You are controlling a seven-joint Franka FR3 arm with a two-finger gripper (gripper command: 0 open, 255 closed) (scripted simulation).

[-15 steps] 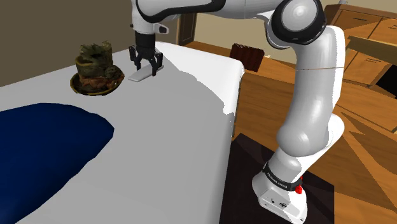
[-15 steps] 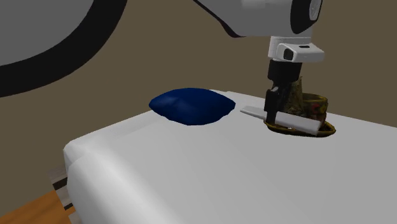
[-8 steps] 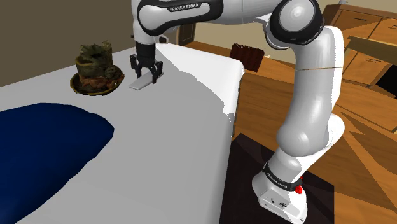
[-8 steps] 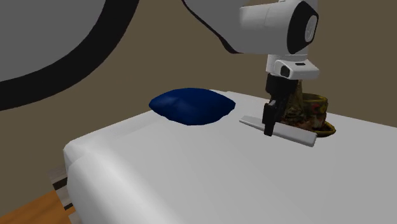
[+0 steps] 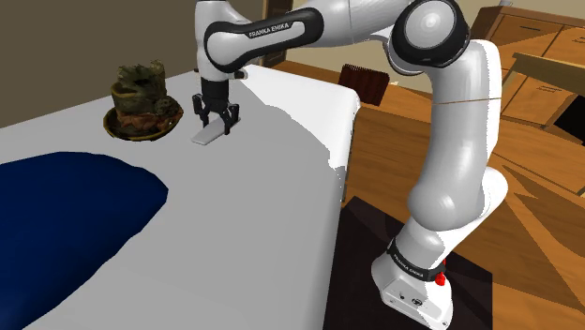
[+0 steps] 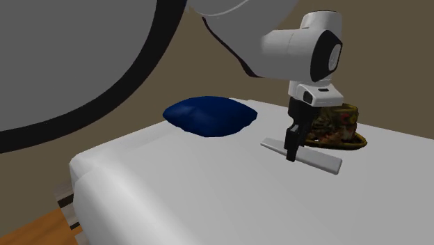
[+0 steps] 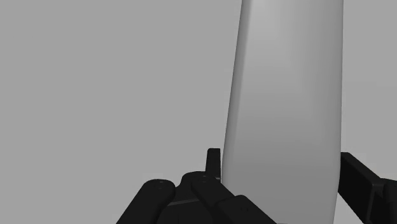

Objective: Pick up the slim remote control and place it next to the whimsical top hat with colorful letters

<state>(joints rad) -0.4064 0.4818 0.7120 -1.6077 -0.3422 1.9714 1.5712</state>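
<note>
The slim remote (image 5: pixel 207 133) is a plain pale grey slab, and my gripper (image 5: pixel 215 118) is shut on it and holds it low over the white surface. In the shoulder view it sits just to the right of the hat (image 5: pixel 141 101), a dark mottled top hat on a brim. From the second exterior view the remote (image 6: pixel 310 155) hangs level in the gripper (image 6: pixel 292 150), in front of the hat (image 6: pixel 335 125). The wrist view has the remote (image 7: pixel 283 108) clasped between my black fingers (image 7: pixel 214 163). I cannot tell whether the remote touches the surface.
A dark blue cushion (image 5: pixel 66 206) lies on the white surface (image 5: pixel 262 216) at the shoulder view's lower left. The surface's edge drops off to a wooden floor (image 5: pixel 525 244) on the right. The arm's base stands on a black mat (image 5: pixel 366 272).
My gripper has come down with the remote, moving a little away from the hat and nearer to the white surface. The grip has stayed shut.
</note>
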